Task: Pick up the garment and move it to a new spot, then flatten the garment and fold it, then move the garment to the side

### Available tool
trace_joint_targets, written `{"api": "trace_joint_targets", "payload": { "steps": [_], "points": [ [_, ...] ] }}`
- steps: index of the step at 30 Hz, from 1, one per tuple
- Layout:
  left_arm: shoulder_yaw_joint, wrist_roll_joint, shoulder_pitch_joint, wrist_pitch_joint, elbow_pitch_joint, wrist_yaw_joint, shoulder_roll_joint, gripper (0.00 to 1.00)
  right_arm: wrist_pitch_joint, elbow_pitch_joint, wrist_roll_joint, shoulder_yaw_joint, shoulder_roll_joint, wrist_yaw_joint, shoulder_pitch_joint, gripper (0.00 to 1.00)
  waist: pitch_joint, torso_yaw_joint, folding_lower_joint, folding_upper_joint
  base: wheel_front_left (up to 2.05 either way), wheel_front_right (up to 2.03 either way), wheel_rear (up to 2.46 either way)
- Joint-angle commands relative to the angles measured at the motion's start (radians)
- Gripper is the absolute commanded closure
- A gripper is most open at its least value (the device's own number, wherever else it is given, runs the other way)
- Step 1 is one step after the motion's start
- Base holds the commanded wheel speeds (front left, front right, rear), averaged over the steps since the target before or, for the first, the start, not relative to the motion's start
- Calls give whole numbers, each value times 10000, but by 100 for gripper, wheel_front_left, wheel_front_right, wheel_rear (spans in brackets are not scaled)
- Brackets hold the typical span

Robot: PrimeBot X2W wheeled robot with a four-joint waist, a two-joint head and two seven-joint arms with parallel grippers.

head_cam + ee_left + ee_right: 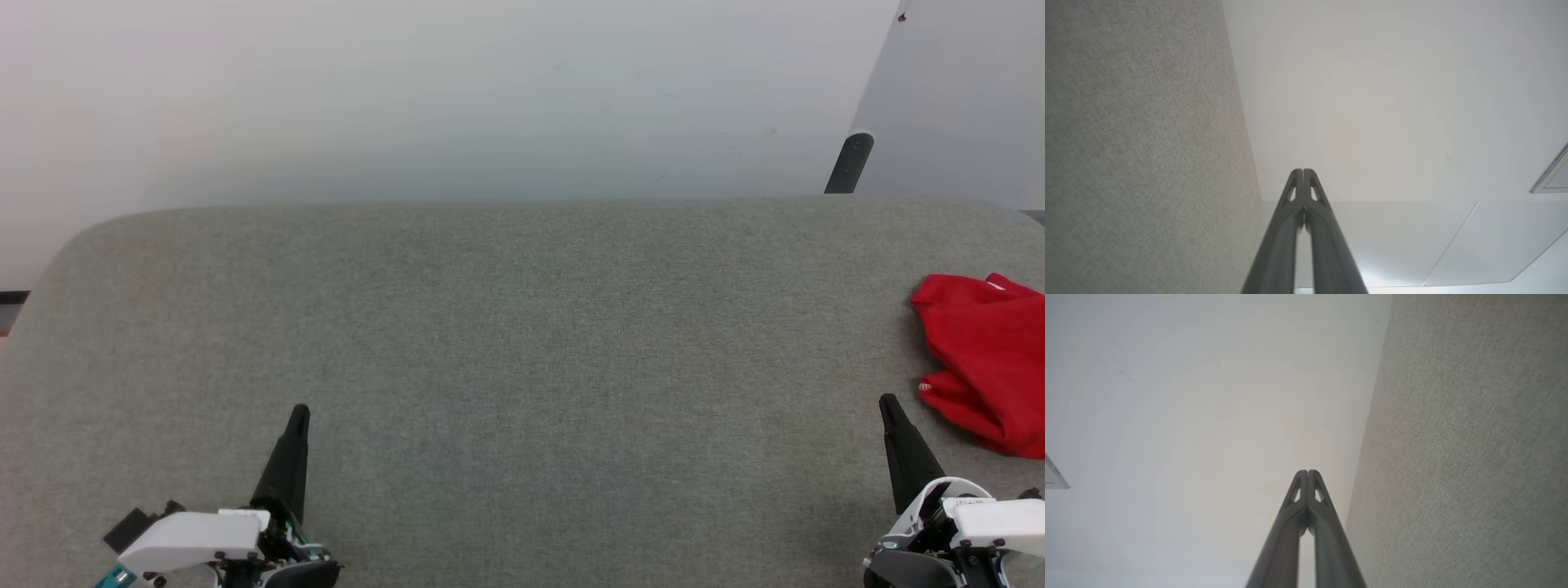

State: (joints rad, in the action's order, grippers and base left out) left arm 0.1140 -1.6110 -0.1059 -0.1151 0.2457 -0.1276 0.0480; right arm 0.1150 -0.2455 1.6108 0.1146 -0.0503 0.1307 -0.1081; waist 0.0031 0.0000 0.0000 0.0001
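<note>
Jaws pressed together on both my left gripper [299,412] and right gripper [887,402], pointing across the grey pad [522,327]. The garment [988,359] lies bunched just right of my right tips, with a black post [849,163] well beyond it.

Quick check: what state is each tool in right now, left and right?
Left tool: closed, fingertips together, holding nothing.
Right tool: closed, holding nothing; the garment lies apart from it, untouched.
</note>
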Motion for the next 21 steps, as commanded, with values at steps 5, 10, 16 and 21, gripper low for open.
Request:
{"api": "trace_joint_targets", "payload": {
  "steps": [5, 10, 16, 21],
  "points": [
    [10, -34, -90, -17, 6, -57, 6, 100, 17, 18, 42, -5, 26, 0, -33, 100, 0, 0, 0, -1, 0, 0, 0],
    [10, -34, -90, -16, 6, -57, 6, 100, 17, 18, 42, -5, 26, 0, -33, 100, 0, 0, 0, -1, 0, 0, 0],
    [9, -34, -90, -16, 6, -57, 6, 100, 17, 18, 42, -5, 26, 0, -33, 100, 0, 0, 0, -1, 0, 0, 0],
    [12, -35, -89, -15, 6, -58, 6, 100, 17, 18, 42, -5, 26, 0, -33, 100, 0, 0, 0, -1, 0, 0, 0]
  ]
}}
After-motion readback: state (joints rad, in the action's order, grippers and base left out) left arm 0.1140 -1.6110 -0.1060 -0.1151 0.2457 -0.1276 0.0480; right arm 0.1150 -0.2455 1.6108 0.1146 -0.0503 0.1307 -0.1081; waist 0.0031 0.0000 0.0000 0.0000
